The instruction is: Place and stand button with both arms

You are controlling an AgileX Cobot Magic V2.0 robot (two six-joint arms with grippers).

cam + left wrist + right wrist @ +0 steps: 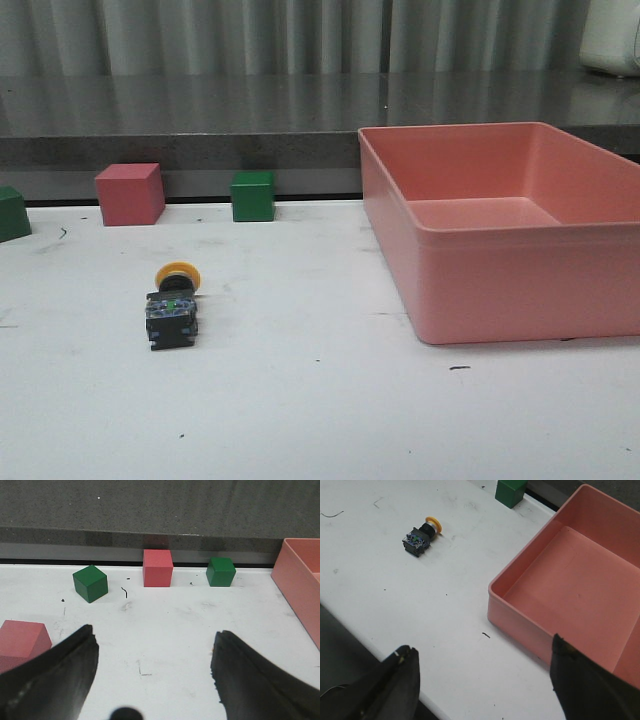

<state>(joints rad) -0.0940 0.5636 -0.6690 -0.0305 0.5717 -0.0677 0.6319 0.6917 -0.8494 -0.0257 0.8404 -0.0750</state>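
Button [174, 303] lies on its side on the white surface [320, 420], left of the pink bin [520, 290], yellow cap pointing away from me; I judge my left arm nearer; left tool [155, 670] and right tool [482, 680] both gape wide, holding nothing.

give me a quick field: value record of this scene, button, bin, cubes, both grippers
button: button lying on its side on the white table, yellow cap pointing away from the front camera
bin: pink bin on the right side of the table, nothing seen inside
cubes: red cube and green cube along the far edge, another green cube at the left edge
left gripper: left gripper open, holding nothing
right gripper: right gripper open, holding nothing, above the table's near edge
button contact: none
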